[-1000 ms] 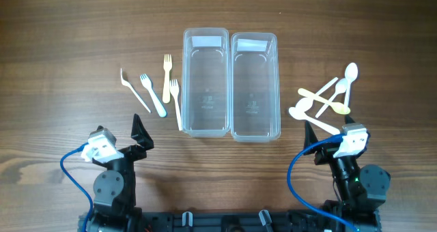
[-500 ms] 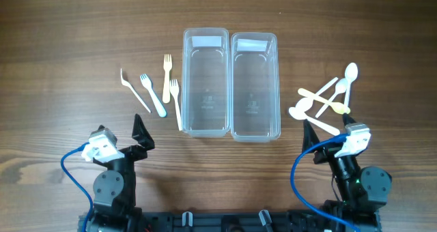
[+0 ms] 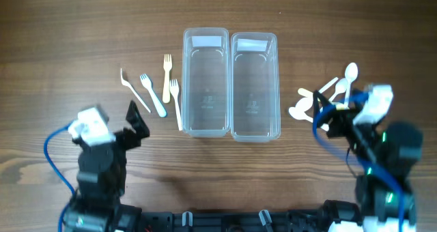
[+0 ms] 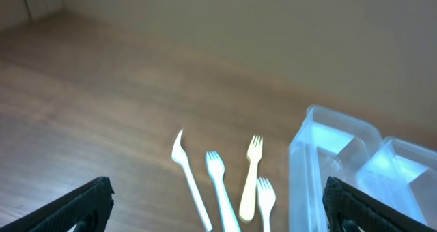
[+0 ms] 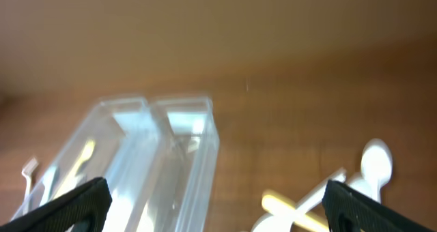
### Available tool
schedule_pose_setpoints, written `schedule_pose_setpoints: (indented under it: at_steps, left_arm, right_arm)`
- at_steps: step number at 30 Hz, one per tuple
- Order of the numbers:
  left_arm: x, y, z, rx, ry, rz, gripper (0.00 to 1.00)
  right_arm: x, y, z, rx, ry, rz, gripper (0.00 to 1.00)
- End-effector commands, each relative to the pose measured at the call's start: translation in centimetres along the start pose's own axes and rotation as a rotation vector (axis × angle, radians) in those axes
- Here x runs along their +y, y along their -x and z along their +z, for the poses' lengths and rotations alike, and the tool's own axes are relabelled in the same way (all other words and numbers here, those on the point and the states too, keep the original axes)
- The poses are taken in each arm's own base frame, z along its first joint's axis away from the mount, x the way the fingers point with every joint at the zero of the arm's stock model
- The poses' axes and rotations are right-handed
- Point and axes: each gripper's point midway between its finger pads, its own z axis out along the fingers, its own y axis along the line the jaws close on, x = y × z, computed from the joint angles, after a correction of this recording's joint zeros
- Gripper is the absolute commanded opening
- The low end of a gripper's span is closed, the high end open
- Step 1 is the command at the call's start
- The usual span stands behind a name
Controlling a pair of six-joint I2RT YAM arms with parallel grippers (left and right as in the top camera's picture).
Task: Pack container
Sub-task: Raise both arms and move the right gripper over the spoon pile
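Two clear containers sat side by side on the tabletop, one on the left (image 3: pixel 205 82) and one on the right (image 3: pixel 255 85). Four forks lay to their left: a curved white fork (image 3: pixel 134 90), a pale fork (image 3: pixel 152 94), a cream fork (image 3: pixel 166 78) and a white fork (image 3: pixel 176 101) nearest the containers. To the right was one pile of spoons (image 3: pixel 321 99); at least three showed, among them a white spoon (image 3: pixel 349 73). The right arm (image 3: pixel 382 133) hid part of the pile, so the full count could not be told.
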Motion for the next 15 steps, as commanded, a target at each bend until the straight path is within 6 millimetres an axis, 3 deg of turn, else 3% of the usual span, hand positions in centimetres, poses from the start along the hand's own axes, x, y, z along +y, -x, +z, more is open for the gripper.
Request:
schedule_pose_setpoints:
  at_steps: [1, 7, 11, 15]
  left_arm:
    - [-1.8, 2.7, 1.1, 0.1, 0.009, 0.027, 1.0]
    - [-3.0, 3.4, 3.7, 0.297, 0.085, 0.099, 1.0]
    - [-3.6, 0.9, 5.6, 0.459, 0.098, 0.137, 1.0]
    - [-3.2, -1.4, 6.8, 0.545, 0.13, 0.163, 1.0]
  right_arm:
    - [-0.7, 1.9, 3.2, 0.144, -0.008, 0.071, 1.0]
    - [-3.0, 2.3, 8.5, 0.343, -0.044, 0.095, 1.0]
    - [-5.5, 0.2, 11.5, 0.43, -0.089, 0.137, 1.0]
    - [-6.4, -2.5, 12.5, 0.519, -0.097, 0.183, 1.0]
